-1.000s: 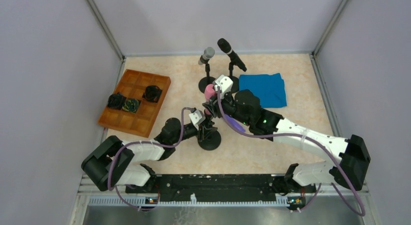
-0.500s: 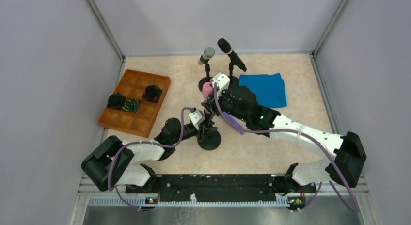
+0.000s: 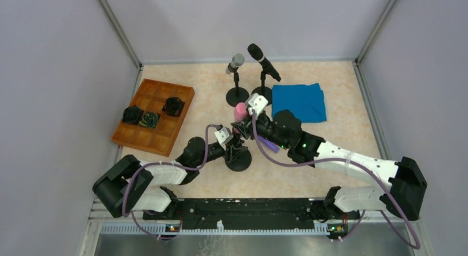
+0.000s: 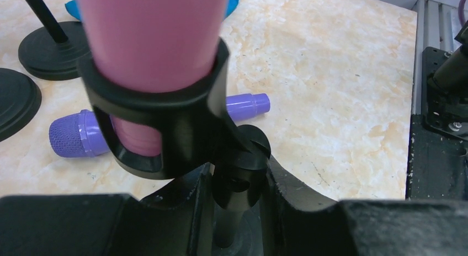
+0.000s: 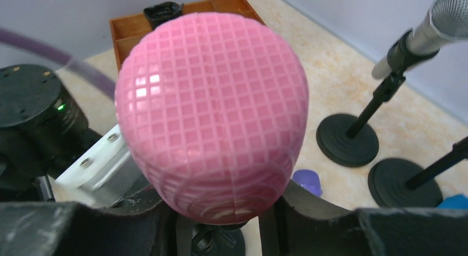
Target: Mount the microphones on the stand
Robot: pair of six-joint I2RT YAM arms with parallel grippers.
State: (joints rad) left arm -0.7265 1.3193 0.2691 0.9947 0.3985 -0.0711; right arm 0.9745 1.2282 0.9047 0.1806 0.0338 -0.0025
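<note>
The pink microphone (image 5: 212, 118) stands nearly upright with its body inside the black clip (image 4: 165, 134) of the near stand (image 3: 238, 159). My right gripper (image 5: 221, 223) is shut on the pink microphone just below its mesh head (image 3: 240, 110). My left gripper (image 4: 237, 179) is shut on the stand's post under the clip. The purple microphone (image 4: 72, 136) lies flat on the table behind the stand, partly under my right arm. The silver-grey microphone (image 3: 235, 63) and the black microphone (image 3: 263, 61) each sit in a stand at the back.
A wooden tray (image 3: 154, 115) with dark bundles sits at the left. A blue cloth (image 3: 299, 101) lies at the back right. The round bases (image 5: 347, 140) of the two back stands are close behind the working spot.
My right arm has kept the pink microphone nearly in place, over the near stand's clip. The left gripper has kept its hold on the post.
</note>
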